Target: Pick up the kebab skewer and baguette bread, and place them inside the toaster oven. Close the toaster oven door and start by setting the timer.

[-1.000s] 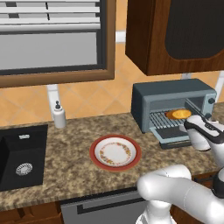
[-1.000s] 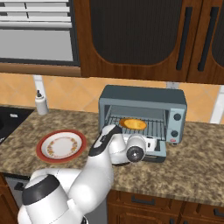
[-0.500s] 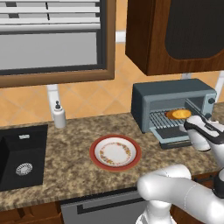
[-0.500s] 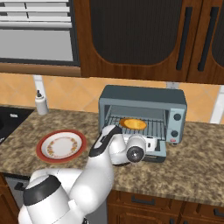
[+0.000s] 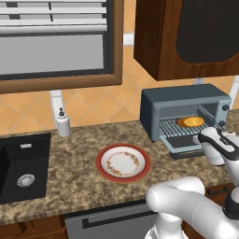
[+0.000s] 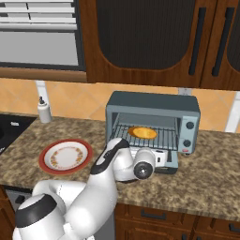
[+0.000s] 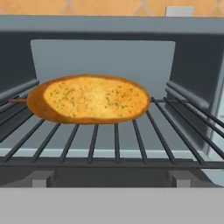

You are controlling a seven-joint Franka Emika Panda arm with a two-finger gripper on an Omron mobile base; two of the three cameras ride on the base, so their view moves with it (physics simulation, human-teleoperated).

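**Bread on the oven rack**

At the oven's mouth, the gripper (image 6: 161, 157) has its fingers wide apart and holds nothing. Just past it, the baguette bread (image 7: 89, 99) lies flat on the wire rack (image 7: 116, 138) inside the toaster oven (image 6: 152, 123). It is oval, golden and speckled. A thin brown tip pokes out at its left; the rest is hidden.

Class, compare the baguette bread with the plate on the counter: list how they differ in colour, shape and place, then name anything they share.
Colour: the baguette bread is golden yellow-orange; the plate is white with a red rim.
Shape: the bread is a stubby oval loaf; the plate is a flat round disc.
Place: the bread lies on the wire rack inside the open toaster oven; the plate sits on the countertop to its left.
Shared: both lie flat, untouched.
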